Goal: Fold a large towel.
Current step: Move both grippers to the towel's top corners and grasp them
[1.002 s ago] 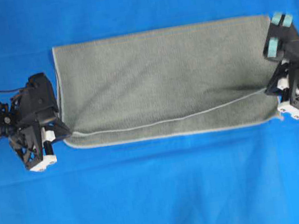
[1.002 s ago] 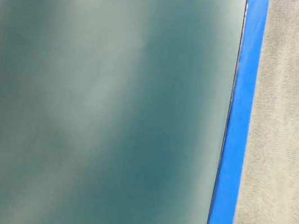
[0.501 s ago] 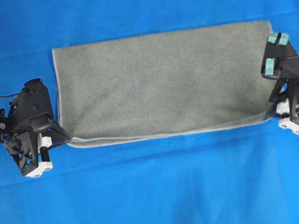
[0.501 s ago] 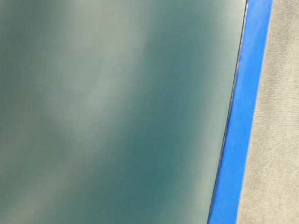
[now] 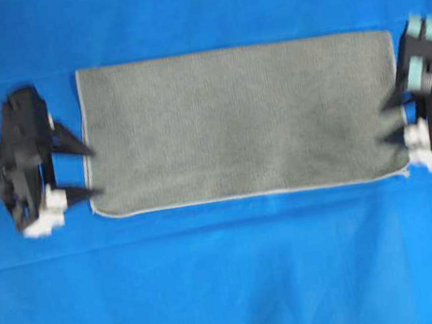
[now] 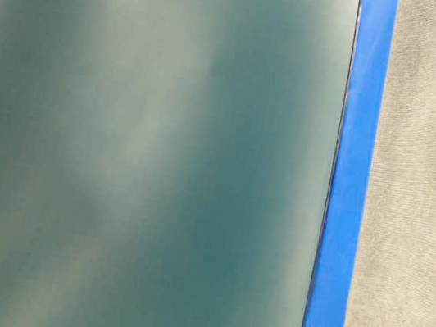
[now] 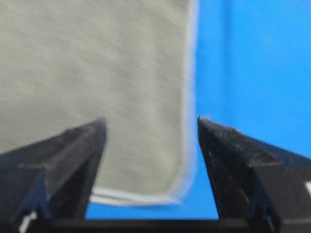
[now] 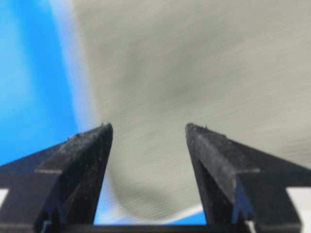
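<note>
The grey-green towel (image 5: 242, 121) lies flat on the blue cloth, doubled over, its pale hems lined up along the near edge. My left gripper (image 5: 93, 172) is open at the towel's left end, its fingertips over the near left corner and holding nothing. In the left wrist view the rounded corner of the towel (image 7: 97, 73) shows between the spread jaws of the left gripper (image 7: 151, 119). My right gripper (image 5: 388, 123) is open at the right end. Below the right gripper (image 8: 147, 125) the towel (image 8: 194, 63) lies free.
The blue cloth surface (image 5: 235, 282) spreads all round the towel. In the table-level view a blurred teal-grey surface (image 6: 137, 151) fills the left, with a blue strip (image 6: 347, 184) and the towel (image 6: 420, 196) at the right.
Both grippers have opened and let go of the towel's near corners. The upper layer has settled flat with hems aligned. Both arms have risen a little.
</note>
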Available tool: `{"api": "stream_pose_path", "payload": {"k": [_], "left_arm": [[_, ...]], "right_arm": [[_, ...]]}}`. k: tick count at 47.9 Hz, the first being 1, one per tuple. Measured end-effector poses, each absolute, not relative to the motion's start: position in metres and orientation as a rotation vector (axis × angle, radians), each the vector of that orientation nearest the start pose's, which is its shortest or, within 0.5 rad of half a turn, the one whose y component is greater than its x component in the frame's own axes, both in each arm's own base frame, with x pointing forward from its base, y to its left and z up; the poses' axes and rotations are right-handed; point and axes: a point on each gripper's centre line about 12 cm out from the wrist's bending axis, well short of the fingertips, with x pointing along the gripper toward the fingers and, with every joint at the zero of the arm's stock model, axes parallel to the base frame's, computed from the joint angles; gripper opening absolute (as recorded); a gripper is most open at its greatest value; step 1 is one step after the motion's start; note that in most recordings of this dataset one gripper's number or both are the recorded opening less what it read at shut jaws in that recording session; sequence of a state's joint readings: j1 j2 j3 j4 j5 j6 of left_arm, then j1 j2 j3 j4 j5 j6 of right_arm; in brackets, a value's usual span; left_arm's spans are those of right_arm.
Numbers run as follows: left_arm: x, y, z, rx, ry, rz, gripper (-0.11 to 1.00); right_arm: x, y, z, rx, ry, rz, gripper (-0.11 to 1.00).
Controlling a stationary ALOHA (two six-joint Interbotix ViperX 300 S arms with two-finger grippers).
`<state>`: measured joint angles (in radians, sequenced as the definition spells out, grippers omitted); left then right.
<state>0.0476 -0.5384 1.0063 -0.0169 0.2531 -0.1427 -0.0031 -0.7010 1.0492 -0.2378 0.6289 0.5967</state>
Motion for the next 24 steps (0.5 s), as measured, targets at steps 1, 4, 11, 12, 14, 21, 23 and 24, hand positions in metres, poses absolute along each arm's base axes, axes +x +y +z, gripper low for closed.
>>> {"api": "stream_pose_path", "payload": {"k": [1,4,11,12,14,21,23,24], "left_arm": [[0.254,0.019,0.201,-0.160,0.716,0.117,0.69],[0.253,0.040,0.200,-0.130,0.717,0.174,0.69],[0.257,0.083,0.190,-0.063,0.727,0.277,0.69],[0.257,0.087,0.186,-0.058,0.734,0.286,0.69],[0.258,0.096,0.181,-0.039,0.743,0.302,0.69],[0.263,0.119,0.158,0.007,0.792,0.331,0.69],[0.264,0.125,0.150,0.005,0.809,0.341,0.69],[0.265,0.128,0.145,0.004,0.819,0.345,0.69]], "right_arm": [[0.200,-0.024,0.196,0.294,0.915,-0.349,0.62],[0.199,-0.043,0.195,0.269,0.913,-0.431,0.62],[0.191,-0.087,0.183,0.243,0.957,-0.612,0.62],[0.190,-0.092,0.180,0.242,0.969,-0.632,0.62],[0.189,-0.103,0.173,0.236,0.992,-0.666,0.62],[0.187,-0.124,0.152,0.227,1.044,-0.709,0.62],[0.188,-0.129,0.146,0.227,1.052,-0.712,0.62],[0.188,-0.131,0.143,0.226,1.056,-0.712,0.62]]}}
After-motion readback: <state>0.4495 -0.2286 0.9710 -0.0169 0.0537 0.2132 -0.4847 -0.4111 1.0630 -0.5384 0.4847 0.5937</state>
